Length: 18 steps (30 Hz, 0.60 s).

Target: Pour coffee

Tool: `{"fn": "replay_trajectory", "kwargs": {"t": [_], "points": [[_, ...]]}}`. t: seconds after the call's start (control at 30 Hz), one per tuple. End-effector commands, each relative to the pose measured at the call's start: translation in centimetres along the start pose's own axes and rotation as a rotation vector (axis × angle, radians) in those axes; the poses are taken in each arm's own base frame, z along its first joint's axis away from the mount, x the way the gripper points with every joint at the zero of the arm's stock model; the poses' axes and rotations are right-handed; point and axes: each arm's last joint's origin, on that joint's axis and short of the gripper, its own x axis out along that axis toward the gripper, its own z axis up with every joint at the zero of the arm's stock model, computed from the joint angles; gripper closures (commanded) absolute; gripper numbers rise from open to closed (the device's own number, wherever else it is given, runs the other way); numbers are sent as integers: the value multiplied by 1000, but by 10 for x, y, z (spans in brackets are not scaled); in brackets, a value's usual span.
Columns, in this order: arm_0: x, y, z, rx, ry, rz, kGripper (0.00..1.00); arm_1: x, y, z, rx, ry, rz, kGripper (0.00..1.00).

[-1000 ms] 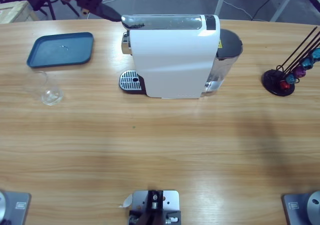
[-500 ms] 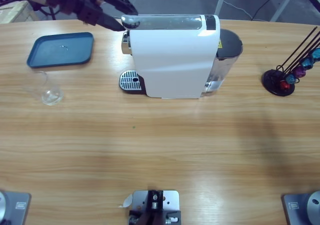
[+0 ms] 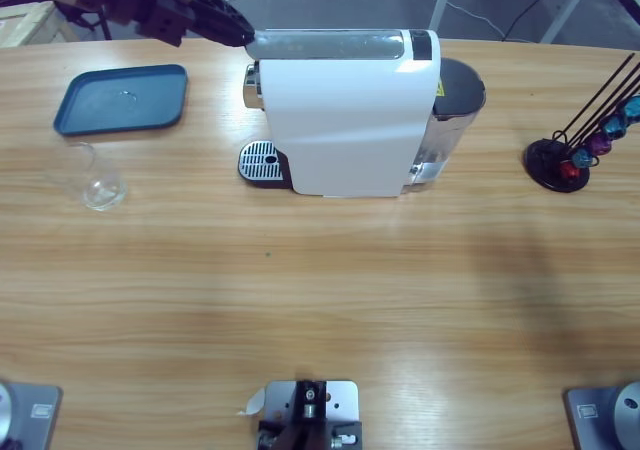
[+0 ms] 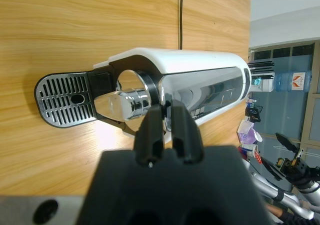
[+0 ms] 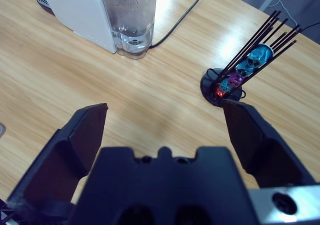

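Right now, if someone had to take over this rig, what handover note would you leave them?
Left gripper: fingers nearly together, at the front end of the coffee machine by its silver lever; grip on the lever cannot be confirmed.
Right gripper: open, empty, held above the table, looking toward the capsule rack and the water tank.
Glass cup: on the table left of the machine, in front of the blue tray, not on the drip grate.
Done: nothing visibly poured.
Left: load a capsule, place the cup under the spout, brew.
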Motion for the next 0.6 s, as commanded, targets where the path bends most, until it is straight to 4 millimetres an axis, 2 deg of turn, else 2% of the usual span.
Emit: {"fn": "replay_trajectory", "kwargs": {"t": [0.03,0.2,0.33,0.53,0.57,0.6], "points": [[-9,-16,-10,10,1,-72,1000,9,2,-1,-7,35,-6,0],[-24,-43,-5,66,-43,-141,1000,19,2,7,-21,85,-59,0],[-34,-66,-2,102,-37,-186,1000,18,2,10,-22,112,-61,0],[-47,-79,-1,123,-50,-204,985,18,2,10,-18,105,-51,0],[-51,-82,-3,143,-71,-199,490,18,2,11,-19,106,-55,0],[-54,-86,-6,200,-105,-189,87,19,2,12,-22,114,-69,0]]}}
